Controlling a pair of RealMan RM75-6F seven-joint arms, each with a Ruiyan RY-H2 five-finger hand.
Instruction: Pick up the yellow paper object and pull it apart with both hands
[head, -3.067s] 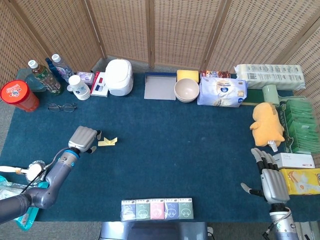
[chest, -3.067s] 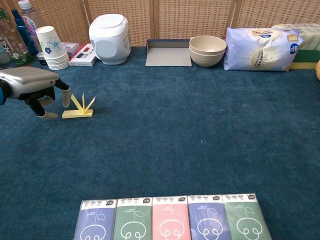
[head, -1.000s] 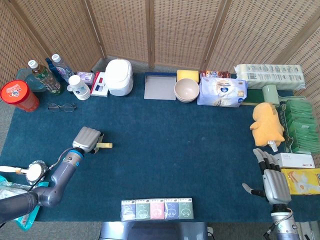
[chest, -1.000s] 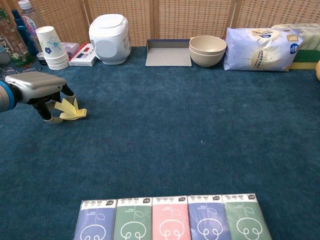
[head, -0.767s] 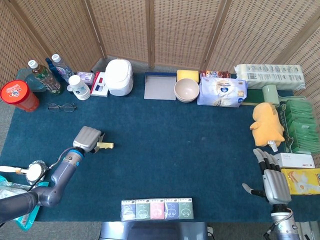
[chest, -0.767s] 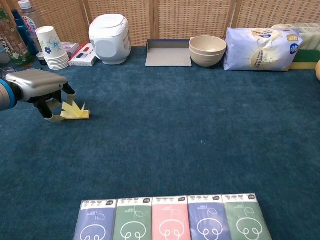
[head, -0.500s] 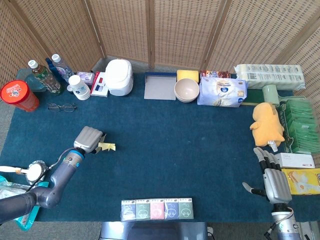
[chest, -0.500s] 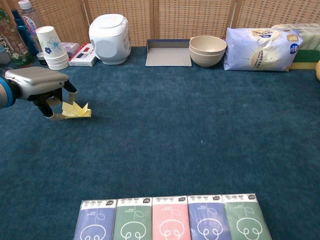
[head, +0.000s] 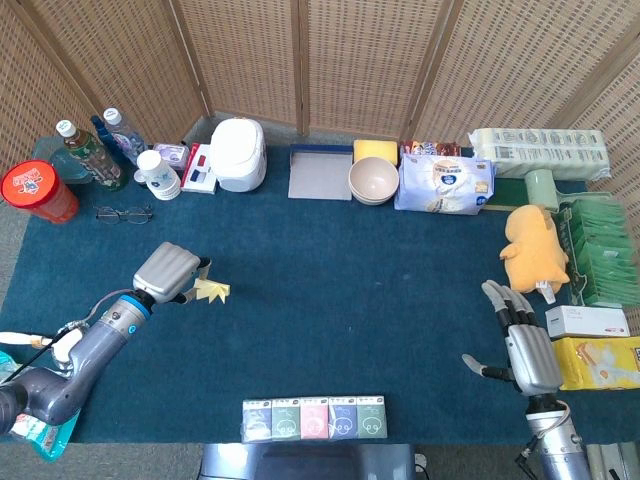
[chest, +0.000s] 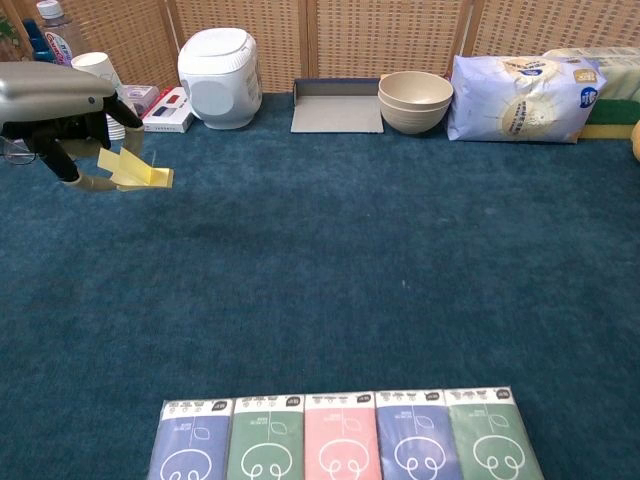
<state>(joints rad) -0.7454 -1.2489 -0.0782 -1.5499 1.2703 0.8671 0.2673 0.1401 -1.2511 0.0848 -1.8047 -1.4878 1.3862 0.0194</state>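
Lifted off the blue carpet moments ago, the yellow paper object hangs pinched in the left hand; the right hand, fingers spread and empty, has yet to join the pull.

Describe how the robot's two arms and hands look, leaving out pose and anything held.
Both hands have silver-grey metallic backs with darker fingers. The left hand joins a grey arm through a blue-ringed wrist, with thin cables trailing near the arm. The right hand sits on a slim grey forearm.
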